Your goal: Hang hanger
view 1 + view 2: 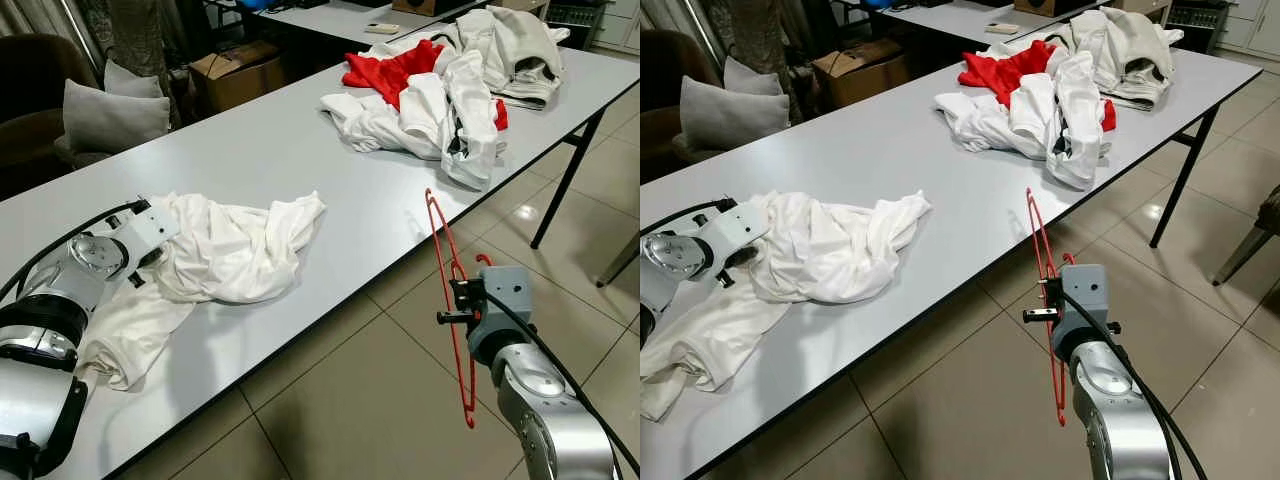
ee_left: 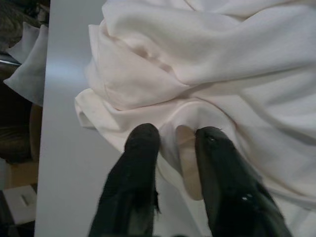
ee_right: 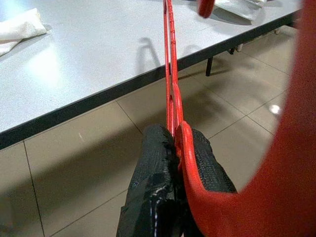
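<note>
Overhead, a heap of white and red clothes (image 1: 440,85) lies far along the grey table (image 1: 280,150); the right gripper (image 1: 462,300) holds a red hanger (image 1: 447,290) upright over the tiled floor beside the table edge.

Left wrist: the left gripper (image 2: 175,140), fingers narrowly parted, pinches a fold of white shirt (image 2: 207,64).

Right wrist: fingers clamp the hanger's wire.

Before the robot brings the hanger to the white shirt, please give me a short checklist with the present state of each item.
1. Right pincer shut on hanger: ok.
2. Left pincer gripping shirt: ok, fabric sits between the fingers.
3. Hanger free of the table edge: ok, it hangs over the floor.
4. Shirt neck opening found: cannot tell, the shirt is crumpled.
5. Clothes pile apart from the shirt: ok.
</note>
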`<state>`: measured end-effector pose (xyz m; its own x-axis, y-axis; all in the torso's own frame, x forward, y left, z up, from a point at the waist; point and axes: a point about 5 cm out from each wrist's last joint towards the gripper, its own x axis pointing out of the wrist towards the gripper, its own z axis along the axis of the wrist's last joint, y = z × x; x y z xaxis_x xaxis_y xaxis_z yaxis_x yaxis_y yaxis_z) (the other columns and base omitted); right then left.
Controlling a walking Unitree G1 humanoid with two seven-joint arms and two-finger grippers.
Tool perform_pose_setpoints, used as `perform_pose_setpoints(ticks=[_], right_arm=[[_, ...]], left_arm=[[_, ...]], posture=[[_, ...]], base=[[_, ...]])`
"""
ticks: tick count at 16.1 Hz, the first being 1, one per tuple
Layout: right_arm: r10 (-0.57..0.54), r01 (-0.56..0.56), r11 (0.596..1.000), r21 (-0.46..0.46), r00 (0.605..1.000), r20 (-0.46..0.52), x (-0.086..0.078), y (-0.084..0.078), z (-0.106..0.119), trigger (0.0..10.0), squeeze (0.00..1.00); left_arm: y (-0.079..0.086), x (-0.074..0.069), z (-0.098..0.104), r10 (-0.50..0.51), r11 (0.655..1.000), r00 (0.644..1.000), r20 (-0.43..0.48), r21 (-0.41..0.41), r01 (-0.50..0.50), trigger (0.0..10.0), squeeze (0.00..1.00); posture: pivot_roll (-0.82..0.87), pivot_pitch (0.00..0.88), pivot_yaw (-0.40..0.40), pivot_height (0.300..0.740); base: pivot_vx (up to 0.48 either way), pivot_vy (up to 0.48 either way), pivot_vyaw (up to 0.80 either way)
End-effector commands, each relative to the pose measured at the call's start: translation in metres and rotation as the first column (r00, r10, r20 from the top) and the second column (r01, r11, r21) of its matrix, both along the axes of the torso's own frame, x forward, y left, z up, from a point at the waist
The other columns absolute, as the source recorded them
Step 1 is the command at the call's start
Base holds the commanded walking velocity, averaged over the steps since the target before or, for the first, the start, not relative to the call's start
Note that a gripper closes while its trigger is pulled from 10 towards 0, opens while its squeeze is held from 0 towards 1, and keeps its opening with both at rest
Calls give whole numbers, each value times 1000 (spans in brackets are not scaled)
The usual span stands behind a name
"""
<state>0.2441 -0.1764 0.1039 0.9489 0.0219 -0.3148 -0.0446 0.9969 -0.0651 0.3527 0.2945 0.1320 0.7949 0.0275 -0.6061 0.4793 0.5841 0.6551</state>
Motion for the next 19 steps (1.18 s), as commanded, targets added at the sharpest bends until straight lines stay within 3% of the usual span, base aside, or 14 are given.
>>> perform_pose_setpoints(ticks=[1, 5, 11, 13, 15, 17, 18, 19], right_arm=[[11, -11, 1000, -3, 1000, 10, 3, 3, 1, 10000, 0], [18, -18, 1000, -3, 1000, 12, 5, 4, 1, 10000, 0], [14, -14, 1000, -4, 1000, 15, 5, 3, 2, 10000, 0], [21, -21, 1000, -2, 1000, 20, 6, 3, 2, 10000, 0], [142, -145, 989, 38, 988, 64, 3, 14, 9, 10000, 0], [334, -341, 938, 63, 937, 102, -6, 27, 18, 10000, 0], [372, -379, 923, 62, 923, 104, -8, 30, 19, 10000, 0], [467, -474, 878, 62, 878, 108, -14, 35, 22, 10000, 0]], left_arm=[[6, 1, 5, 15, 1000, 1000, 9, 24, -15, 0, 0], [0, 3, 4, 14, 1000, 1000, 24, -13, -14, 0, 0], [3, 4, 5, 27, 998, 998, 53, 52, -30, 0, 0], [-1, 9, 12, 36, 999, 993, 109, -14, -34, 0, 0], [-16, 17, 23, 17, 991, 984, 177, -137, 8, 0, 0], [-36, 25, 37, -4, 955, 970, 242, -286, 75, 0, 0], [-40, 27, 41, -6, 946, 966, 258, -313, 89, 0, 0], [-48, 31, 57, -7, 919, 948, 319, -372, 132, 0, 0]], posture=[[-210, 0, 129, 740], [-209, 0, 125, 740], [-212, 0, 131, 740], [-211, 0, 131, 740], [-207, 0, 130, 740], [-205, 0, 130, 740], [-205, 0, 130, 740], [-202, 0, 127, 740]], base=[[0, 0, 0], [0, 0, 0], [0, 0, 0], [0, 0, 0], [0, 0, 0], [0, 0, 0], [0, 0, 0], [0, 0, 0]])
